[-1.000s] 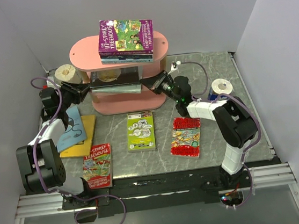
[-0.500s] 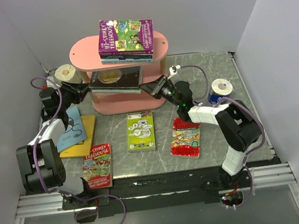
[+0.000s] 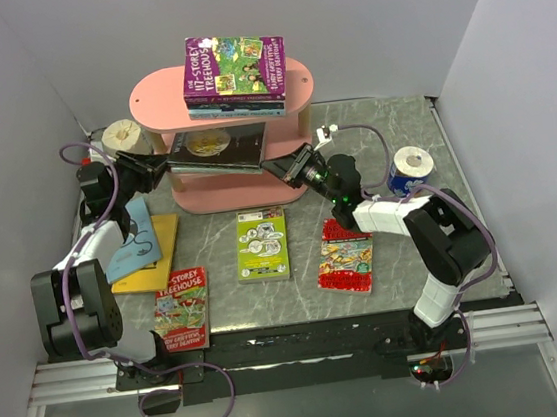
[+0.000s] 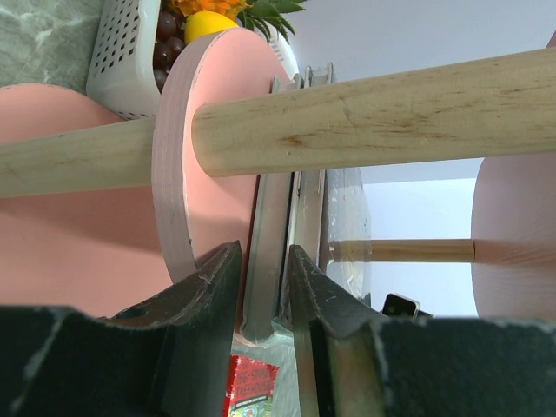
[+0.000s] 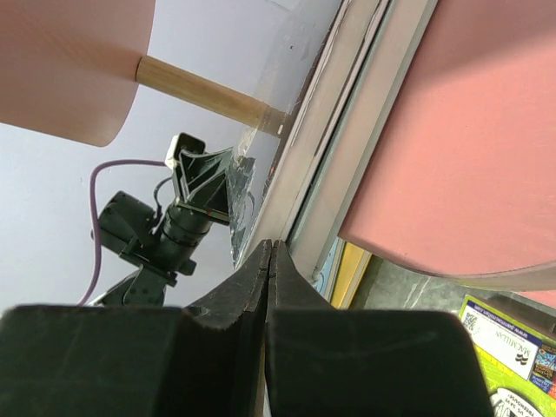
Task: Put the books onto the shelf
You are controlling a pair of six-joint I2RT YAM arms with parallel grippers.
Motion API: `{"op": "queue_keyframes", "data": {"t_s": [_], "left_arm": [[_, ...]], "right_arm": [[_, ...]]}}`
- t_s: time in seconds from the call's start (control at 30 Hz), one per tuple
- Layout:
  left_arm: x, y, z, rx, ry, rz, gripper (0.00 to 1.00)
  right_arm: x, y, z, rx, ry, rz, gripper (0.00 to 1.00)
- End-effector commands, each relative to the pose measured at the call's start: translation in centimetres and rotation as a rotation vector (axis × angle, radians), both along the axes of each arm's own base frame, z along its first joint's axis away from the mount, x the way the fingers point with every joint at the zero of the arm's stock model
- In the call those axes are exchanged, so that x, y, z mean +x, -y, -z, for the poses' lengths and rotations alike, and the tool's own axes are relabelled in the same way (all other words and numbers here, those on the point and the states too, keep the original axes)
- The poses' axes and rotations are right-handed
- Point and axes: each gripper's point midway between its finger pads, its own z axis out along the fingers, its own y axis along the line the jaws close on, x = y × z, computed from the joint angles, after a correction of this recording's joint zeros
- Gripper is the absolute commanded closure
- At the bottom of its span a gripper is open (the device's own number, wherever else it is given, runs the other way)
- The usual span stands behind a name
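The pink shelf (image 3: 154, 104) carries a stack of purple books (image 3: 233, 70) on its top board. On the middle tier lies a black book with a gold emblem (image 3: 219, 148) over a grey one, both jutting out at the front. My left gripper (image 3: 164, 164) grips the grey book's edge (image 4: 263, 261) beside the pink board (image 4: 187, 174). My right gripper (image 3: 276, 162) is shut and empty, its tip (image 5: 272, 247) against the right-hand edges of those books (image 5: 300, 187). Lime green (image 3: 261, 243), red (image 3: 346, 254), red-green (image 3: 181, 308), yellow (image 3: 153, 258) and light blue (image 3: 129, 236) books lie on the table.
A paper roll (image 3: 128, 138) stands behind the left arm by the shelf's left end, and another roll (image 3: 414, 162) stands at the right. White walls close in on both sides. A wooden post (image 4: 365, 113) crosses just above my left fingers.
My right gripper is still at the shelf's middle tier. The skewed grey book has swung into line under the black one, and the black one has come further out. My left gripper kept its hold.
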Motion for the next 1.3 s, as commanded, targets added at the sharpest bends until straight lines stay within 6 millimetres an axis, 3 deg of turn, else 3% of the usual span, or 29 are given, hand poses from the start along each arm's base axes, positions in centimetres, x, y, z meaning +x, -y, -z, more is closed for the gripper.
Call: {"op": "queue_keyframes", "data": {"t_s": [0.0, 1.27], "left_arm": [[-1.2, 2.7, -1.8, 0.001, 0.051, 0.103, 0.65], [-2.5, 3.5, -2.1, 0.002, 0.068, 0.120, 0.67]], "right_arm": [[-1.7, -0.6, -2.1, 0.018, 0.063, -0.046, 1.00], [0.0, 0.9, -2.5, 0.040, 0.044, 0.002, 1.00]]}}
